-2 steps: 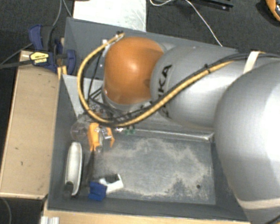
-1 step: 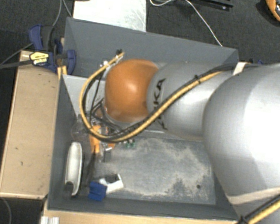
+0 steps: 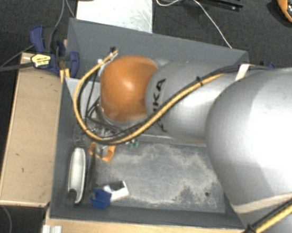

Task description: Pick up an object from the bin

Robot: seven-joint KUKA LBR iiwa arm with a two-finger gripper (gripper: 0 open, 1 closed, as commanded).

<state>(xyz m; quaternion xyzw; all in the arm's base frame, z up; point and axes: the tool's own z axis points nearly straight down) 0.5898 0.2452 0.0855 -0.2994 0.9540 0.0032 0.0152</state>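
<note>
well, bin [image 3: 171,170]: white oblong thing [image 3: 76,174] along its left wall; blue-and-white piece [image 3: 108,193] just right of the oblong's near end.
gripper [image 3: 101,142]: low by the oblong's far end, beside a small orange bit [image 3: 104,153]; open or closed, cannot tell.

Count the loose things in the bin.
3: white oblong thing at the view's left, blue-and-white piece at the front, orange piece beside the arm. The arm may hide more.
</note>
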